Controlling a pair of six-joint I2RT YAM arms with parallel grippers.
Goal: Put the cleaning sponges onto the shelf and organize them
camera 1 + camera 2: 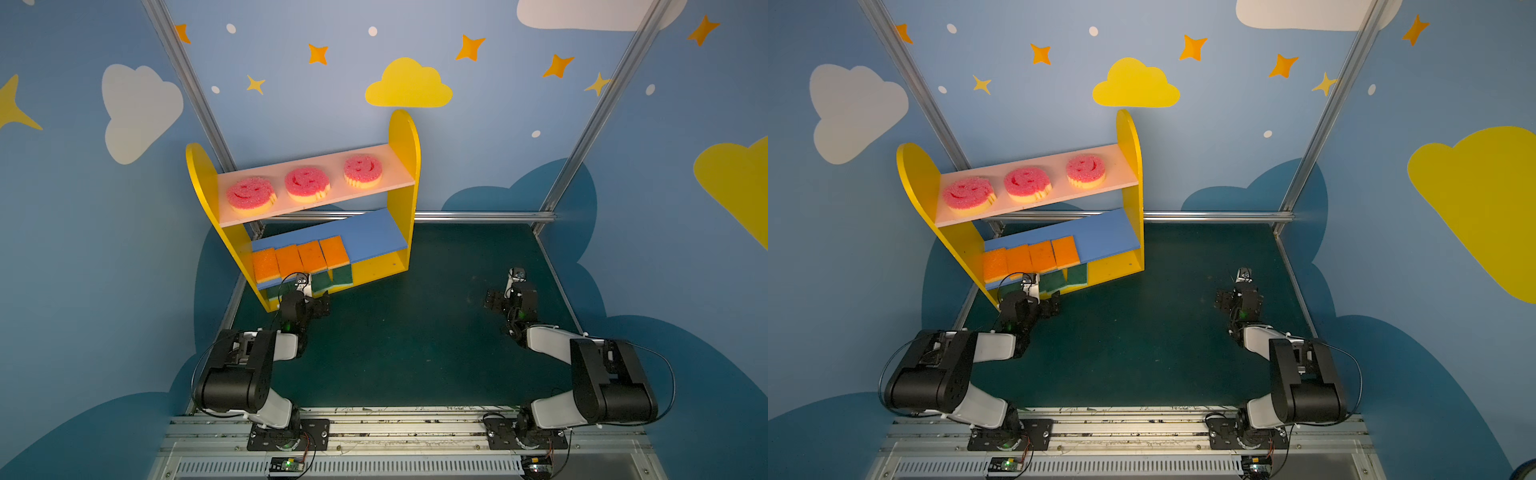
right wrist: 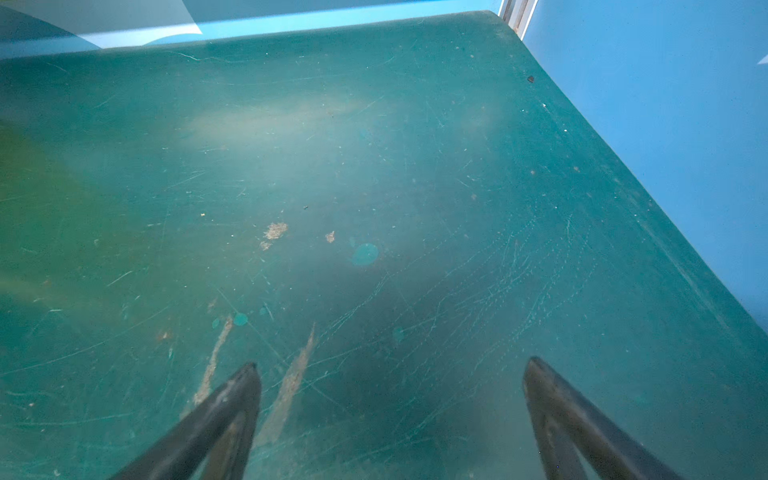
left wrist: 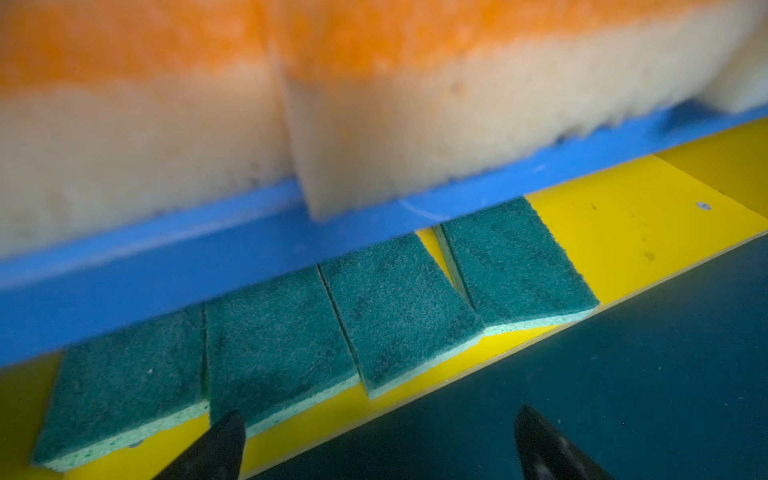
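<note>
Green sponges [image 3: 266,345] line the shelf [image 1: 199,174] base, orange ones [image 1: 289,259] above. Left fingers [image 3: 220,449] apart at its six o'clock; right fingers [image 2: 232,407] apart.

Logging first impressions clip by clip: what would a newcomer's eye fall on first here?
The yellow shelf at back left: three pink smiley sponges on its top board, four orange sponges on the blue board, four green sponges on the base. Both open: left gripper facing the green row, right gripper over the table.
</note>
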